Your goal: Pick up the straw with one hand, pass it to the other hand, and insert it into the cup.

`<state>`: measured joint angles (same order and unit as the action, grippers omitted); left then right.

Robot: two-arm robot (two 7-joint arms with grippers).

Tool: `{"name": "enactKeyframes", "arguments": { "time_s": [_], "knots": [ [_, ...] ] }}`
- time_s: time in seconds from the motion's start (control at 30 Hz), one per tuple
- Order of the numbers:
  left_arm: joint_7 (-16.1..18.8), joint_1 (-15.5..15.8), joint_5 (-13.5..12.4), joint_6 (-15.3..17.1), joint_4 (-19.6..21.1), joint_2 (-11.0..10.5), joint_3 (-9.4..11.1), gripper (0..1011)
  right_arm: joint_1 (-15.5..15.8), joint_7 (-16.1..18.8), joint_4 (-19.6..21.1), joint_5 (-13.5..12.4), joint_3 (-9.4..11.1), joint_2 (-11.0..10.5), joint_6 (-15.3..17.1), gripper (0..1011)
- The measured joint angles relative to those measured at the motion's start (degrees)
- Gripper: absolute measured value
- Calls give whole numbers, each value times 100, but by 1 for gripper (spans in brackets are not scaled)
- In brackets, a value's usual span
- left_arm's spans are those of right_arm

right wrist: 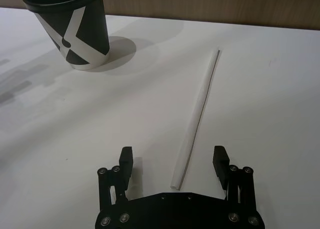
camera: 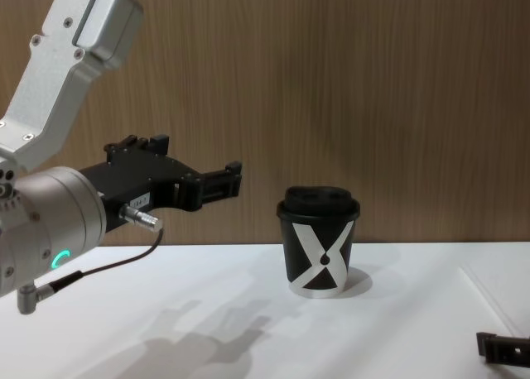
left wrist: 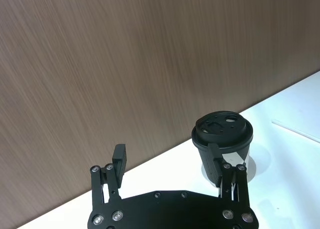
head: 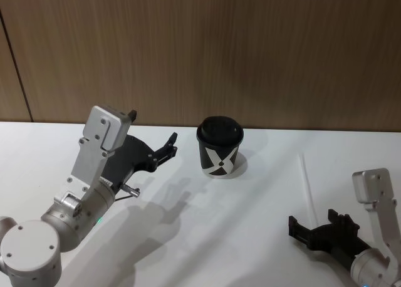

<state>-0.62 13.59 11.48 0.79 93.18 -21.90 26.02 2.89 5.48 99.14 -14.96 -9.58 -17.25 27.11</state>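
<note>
**Right end effector open over the straw's near end**

The right end effector (right wrist: 172, 157) is released, its two short black fingers (right wrist: 126, 157) spread wide. In the right wrist view the near end of the straw (right wrist: 199, 101) lies between them, touching neither finger. The straw lies flat on the white tabletop (head: 250, 249), on the robot's right. It runs from the end effector away toward the wood-panelled wall (head: 250, 49), and its far end stops level with the cup (head: 219, 150) but well to the cup's right. The cup stands upright near the back of the tabletop, lid on, its white X facing the robot.

The left end effector (head: 170, 145) is also released and grasps nothing. It hangs above the tabletop to the left of the cup, fingers pointing toward it. A green ring light (camera: 58, 259) glows on its silver wrist.
</note>
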Motion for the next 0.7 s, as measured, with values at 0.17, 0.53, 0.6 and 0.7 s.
{"name": "enactKeyframes", "arguments": {
  "time_s": [0.17, 0.53, 0.6, 0.7],
  "knots": [
    [0, 0, 0, 0, 0, 0, 0, 1002, 3, 7, 3, 4, 7, 3, 6, 1001],
    [0, 0, 0, 0, 0, 0, 0, 1002, 7, 14, 7, 10, 13, 7, 16, 967],
    [0, 0, 0, 0, 0, 0, 0, 1002, 7, 15, 7, 11, 14, 7, 17, 932],
    [0, 0, 0, 0, 0, 0, 0, 1002, 7, 16, 7, 12, 16, 7, 19, 861]
  ]
}}
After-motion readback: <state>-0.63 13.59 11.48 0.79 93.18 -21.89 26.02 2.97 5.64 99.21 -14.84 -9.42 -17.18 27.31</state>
